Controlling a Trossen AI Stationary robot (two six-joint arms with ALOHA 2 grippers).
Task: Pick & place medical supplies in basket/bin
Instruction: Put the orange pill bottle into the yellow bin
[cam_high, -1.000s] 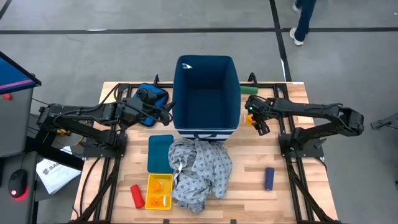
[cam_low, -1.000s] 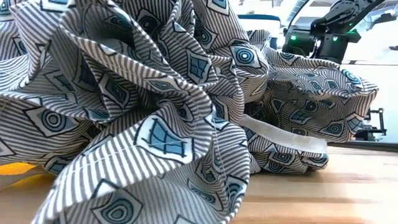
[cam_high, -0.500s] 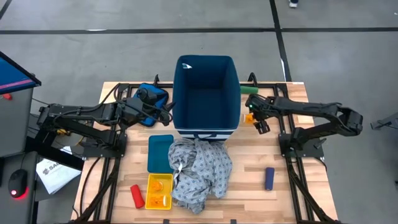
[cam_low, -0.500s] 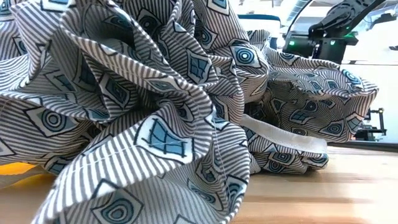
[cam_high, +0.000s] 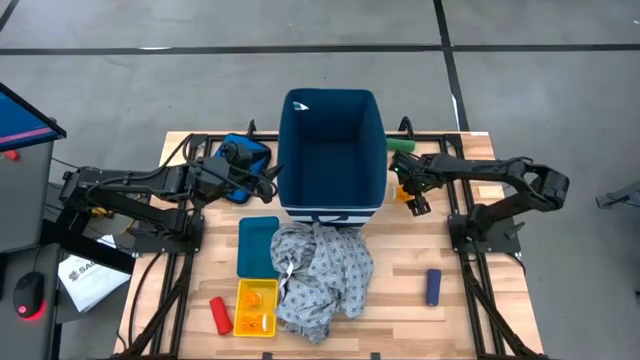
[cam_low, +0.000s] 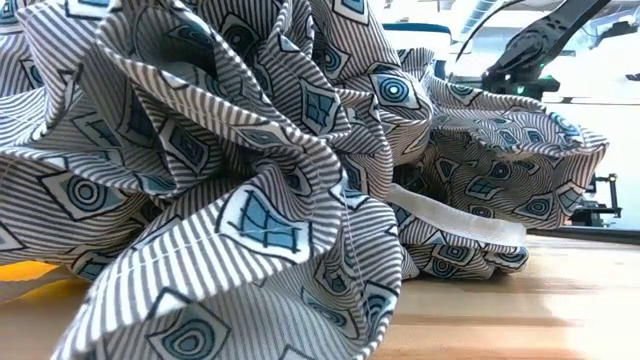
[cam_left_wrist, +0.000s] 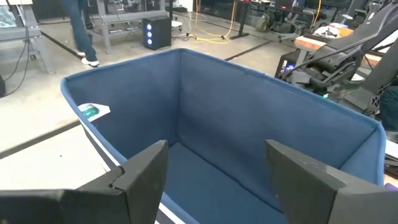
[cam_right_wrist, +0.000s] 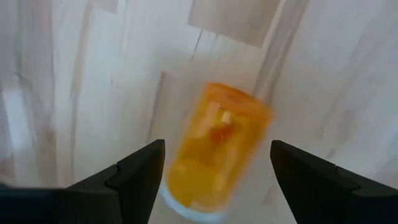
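The navy-blue bin (cam_high: 330, 150) stands upright at the middle of the table's far side. The grey patterned gown (cam_high: 320, 278) lies crumpled in front of it and fills the low view (cam_low: 250, 180). My right gripper (cam_high: 412, 192) is open just right of the bin, pointing down. An orange pill bottle (cam_right_wrist: 214, 146) lies on its side on the wood between the fingers, untouched. My left gripper (cam_left_wrist: 217, 144) is open and waits at the bin's left wall (cam_high: 266, 180). A green cylinder (cam_high: 402, 146), a dark-blue cylinder (cam_high: 433, 287) and a red cylinder (cam_high: 218, 313) lie on the table.
A yellow tray (cam_high: 256, 306) holding orange bottles and a teal tray (cam_high: 258, 245) sit left of the gown. The flat blue padded pouch (cam_high: 245, 155) lies behind my left gripper. Bare wood lies right of the gown, around the dark-blue cylinder.
My right arm has drawn in a little toward the bin, and its gripper has sunk lower over the orange bottle. The bottle, the gown and my left arm have kept still.
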